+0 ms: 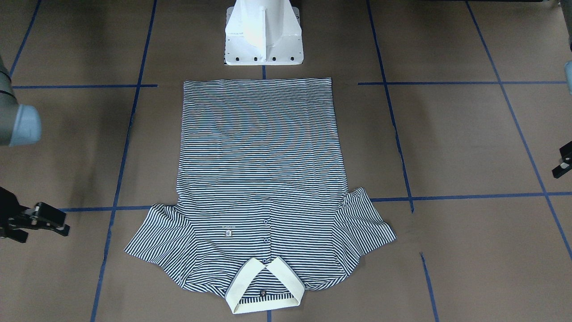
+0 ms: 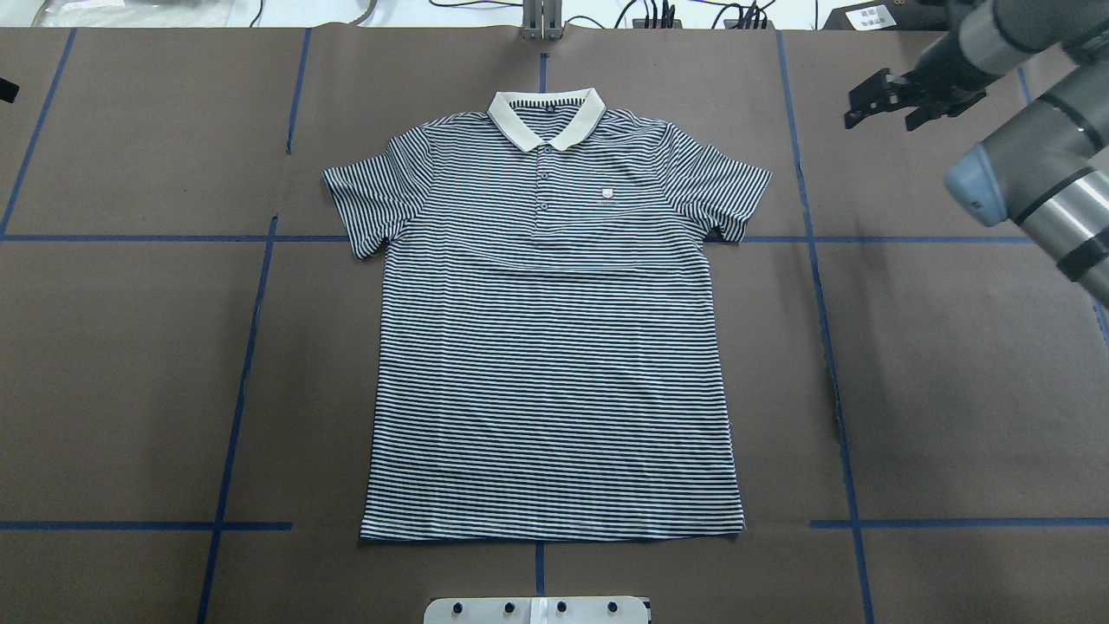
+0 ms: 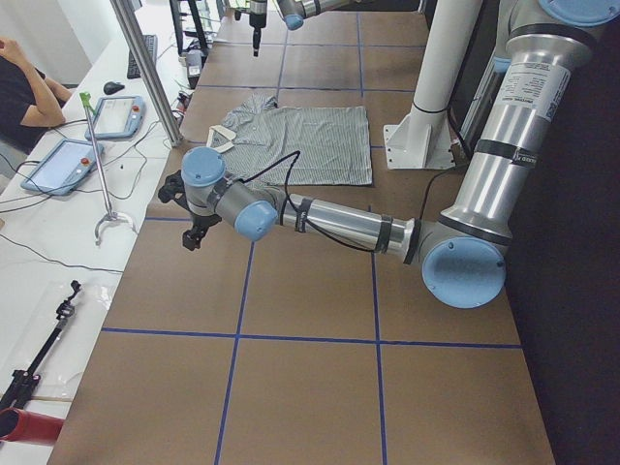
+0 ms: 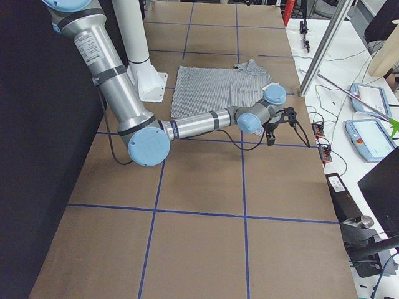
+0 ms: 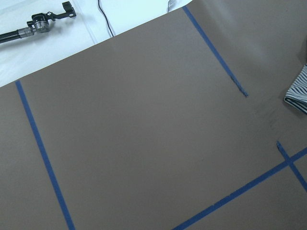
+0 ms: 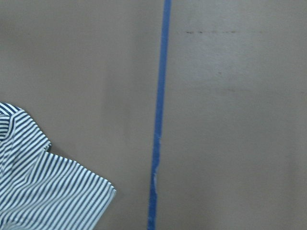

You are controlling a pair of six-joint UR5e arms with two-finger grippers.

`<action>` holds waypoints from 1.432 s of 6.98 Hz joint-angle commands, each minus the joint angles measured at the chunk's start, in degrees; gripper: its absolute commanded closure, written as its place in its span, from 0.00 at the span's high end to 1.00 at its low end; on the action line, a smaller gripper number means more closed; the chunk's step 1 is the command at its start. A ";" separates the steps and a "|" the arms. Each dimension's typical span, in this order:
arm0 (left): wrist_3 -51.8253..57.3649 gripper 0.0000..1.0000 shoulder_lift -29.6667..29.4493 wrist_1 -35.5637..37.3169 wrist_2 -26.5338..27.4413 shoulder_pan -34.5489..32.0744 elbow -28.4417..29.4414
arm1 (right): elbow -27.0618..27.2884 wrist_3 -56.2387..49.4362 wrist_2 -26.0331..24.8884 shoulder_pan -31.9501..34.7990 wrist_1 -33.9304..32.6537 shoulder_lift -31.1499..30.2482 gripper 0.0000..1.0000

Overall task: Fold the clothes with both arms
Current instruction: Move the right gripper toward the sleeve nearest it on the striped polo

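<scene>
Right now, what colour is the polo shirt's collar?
Plain cream; the collar stands out from the striped polo shirt, clearest in the overhead exterior view.

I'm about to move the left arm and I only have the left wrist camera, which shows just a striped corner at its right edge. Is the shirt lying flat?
Observer: Yes, the overhead view shows the shirt spread flat, front up, with its collar away from the robot.
Operator: Is the right gripper on it?
Observer: No, the right gripper is open and empty, off to that side of the shirt and apart from the cloth.
Operator: And mine?
Observer: The left gripper hangs over the table beside the shirt, not touching it. It is open.
</scene>
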 commanded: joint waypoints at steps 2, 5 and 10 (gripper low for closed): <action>-16.61 1.00 -3.51 -4.60 9.22 8.67 0.35 | -9.23 7.62 -10.92 -10.29 4.64 7.95 1.00; -26.12 1.00 -4.13 -8.91 9.46 10.19 -0.70 | -11.10 7.09 -14.35 -12.14 4.12 7.87 0.95; -26.05 1.00 -3.87 -9.09 8.84 10.19 -1.59 | -12.51 4.90 -15.14 -12.41 3.85 8.05 0.54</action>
